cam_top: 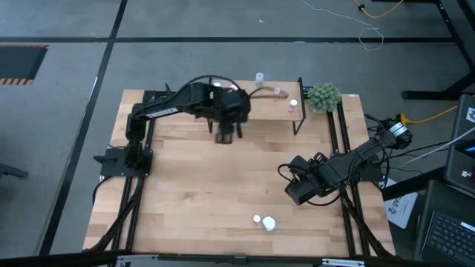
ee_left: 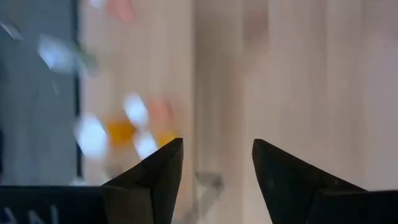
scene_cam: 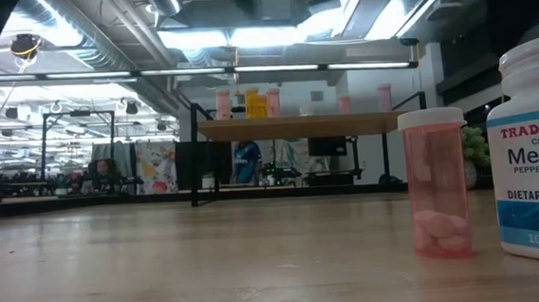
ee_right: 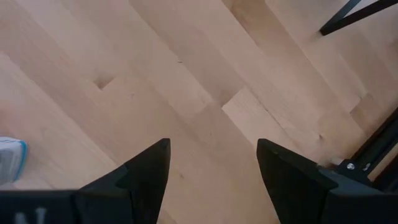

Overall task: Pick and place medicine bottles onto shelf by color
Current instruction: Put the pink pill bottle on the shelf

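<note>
The desk (cam_top: pixel 193 185) is light wood. A pink bottle (scene_cam: pixel 435 182) has a white cap. The big bottle (scene_cam: pixel 536 151) is white and blue.

overhead, table-level, two downward wrist views

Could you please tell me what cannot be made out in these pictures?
- Left wrist view: bottles beyond the left end effector are blurred; count and colours unclear.
- Low view: the white melatonin bottle is cut off by the picture's edge.
- High view: bottles on the shelf are too small to sort.
</note>
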Robot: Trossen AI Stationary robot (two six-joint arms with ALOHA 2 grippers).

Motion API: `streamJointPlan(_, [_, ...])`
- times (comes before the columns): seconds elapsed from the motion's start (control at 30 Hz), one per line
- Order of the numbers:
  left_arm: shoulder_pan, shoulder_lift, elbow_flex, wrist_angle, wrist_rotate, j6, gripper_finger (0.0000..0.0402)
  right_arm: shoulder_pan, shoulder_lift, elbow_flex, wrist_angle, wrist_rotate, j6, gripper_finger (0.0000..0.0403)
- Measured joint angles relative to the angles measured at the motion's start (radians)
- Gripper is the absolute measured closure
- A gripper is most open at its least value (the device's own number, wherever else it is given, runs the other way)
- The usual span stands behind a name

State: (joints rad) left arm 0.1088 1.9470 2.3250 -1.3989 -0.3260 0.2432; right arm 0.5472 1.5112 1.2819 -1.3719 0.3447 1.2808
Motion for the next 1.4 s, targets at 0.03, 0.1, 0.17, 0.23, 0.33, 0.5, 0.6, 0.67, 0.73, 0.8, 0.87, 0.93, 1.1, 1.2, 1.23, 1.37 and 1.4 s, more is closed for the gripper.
streamJointPlan(0.03, [-0.007,-0.004,-0.001,-0.054,0.0,-0.013,0.0212,0.0,0.0,0.0,0.004,-0.001,0.0,0.016])
streamJointPlan(0.1, [-0.025,-0.01,-0.001,-0.098,-0.005,-0.04,0.0212,0.0,0.0,0.0,0.018,-0.005,0.0,0.016])
streamJointPlan(0.17, [-0.043,-0.01,0.0,-0.163,-0.003,-0.12,0.0212,0.0,0.0,0.0,0.026,-0.007,0.0,0.016])
streamJointPlan(0.23, [-0.061,-0.011,-0.01,-0.179,-0.002,-0.211,0.0212,0.0,0.0,0.0,0.034,-0.008,0.0,0.016])
streamJointPlan(0.33, [-0.093,-0.019,-0.016,-0.176,-0.002,-0.282,0.0212,0.0,0.0,0.0,0.045,-0.007,0.0,0.016])
streamJointPlan(0.5, [-0.152,-0.094,-0.017,-0.173,0.158,-0.234,0.0212,0.001,0.0,0.0,0.055,-0.007,0.0,0.016])
streamJointPlan(0.6, [-0.166,-0.194,-0.068,-0.169,0.234,-0.252,0.0212,0.0,0.0,0.0,0.065,-0.006,-0.003,0.016])
streamJointPlan(0.67, [-0.185,-0.287,-0.153,-0.17,0.211,-0.306,0.0212,0.0,0.0,0.0,0.072,-0.006,-0.003,0.016])
streamJointPlan(0.73, [-0.205,-0.389,-0.271,-0.171,0.155,-0.391,0.0212,0.0,0.0,0.0,0.071,-0.006,-0.004,0.016])
streamJointPlan(0.8, [-0.228,-0.495,-0.412,-0.156,0.081,-0.465,0.0212,0.001,0.0,0.0,0.071,0.001,-0.006,0.016])
streamJointPlan(0.87, [-0.252,-0.611,-0.568,-0.088,0.023,-0.537,0.0212,0.0,0.0,0.0,0.071,0.002,-0.011,0.016])
streamJointPlan(0.93, [-0.281,-0.731,-0.743,0.033,0.007,-0.579,0.0212,0.0,0.0,0.0,0.071,0.006,-0.032,0.016])
streamJointPlan(1.1, [-0.32,-1.059,-1.188,0.392,-0.017,-0.574,0.0212,0.0,0.0,0.0,0.075,0.029,-0.059,0.016])
streamJointPlan(1.2, [-0.32,-1.27,-1.443,0.613,-0.05,-0.574,0.0212,0.0,0.001,0.0,0.074,0.03,-0.064,0.016])
streamJointPlan(1.23, [-0.319,-1.334,-1.516,0.703,-0.061,-0.574,0.0212,0.0,0.001,0.0,0.075,0.03,-0.068,0.016])
streamJointPlan(1.37, [-0.318,-1.558,-1.793,1.031,-0.098,-0.516,0.0212,0.0,0.001,0.0,0.079,0.03,-0.1,0.016])
streamJointPlan(1.4, [-0.318,-1.601,-1.849,1.094,-0.098,-0.492,0.0212,0.0,0.001,0.0,0.082,0.03,-0.105,0.016])
